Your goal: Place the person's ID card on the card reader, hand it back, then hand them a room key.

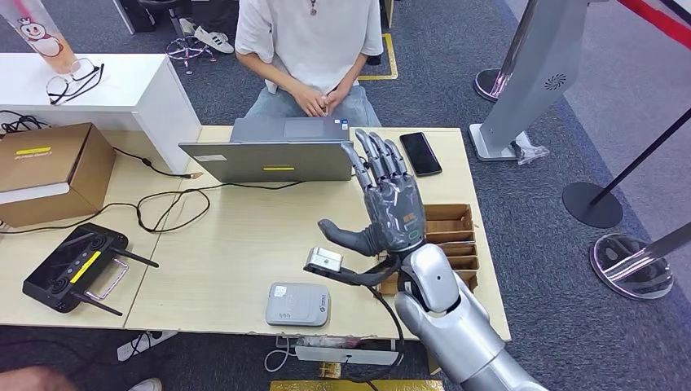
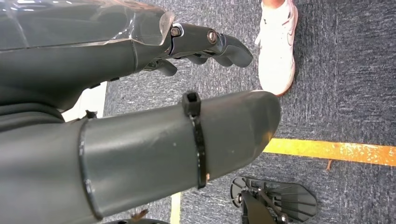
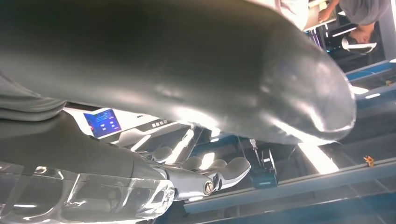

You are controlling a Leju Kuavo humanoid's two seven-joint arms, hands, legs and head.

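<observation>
My right hand [image 1: 391,204] is raised above the table's right side, fingers stretched apart toward the person [image 1: 310,41], with nothing in it. In the right wrist view its thumb [image 3: 210,70] and fingers [image 3: 205,172] are spread against the ceiling. The grey card reader [image 1: 297,304] lies near the table's front edge, left of my right arm. A wooden box [image 1: 452,232] sits just right of the hand. The person's hands [image 1: 319,99] are together behind the laptop; I cannot make out a card there. My left hand [image 2: 140,93] hangs over the carpet, holding nothing.
An open laptop [image 1: 273,151] faces the person at the table's far edge, with a black phone [image 1: 420,153] beside it. A cardboard box [image 1: 49,171], a black controller [image 1: 77,269] and cables lie at the left. Stanchion bases [image 1: 591,204] stand right of the table.
</observation>
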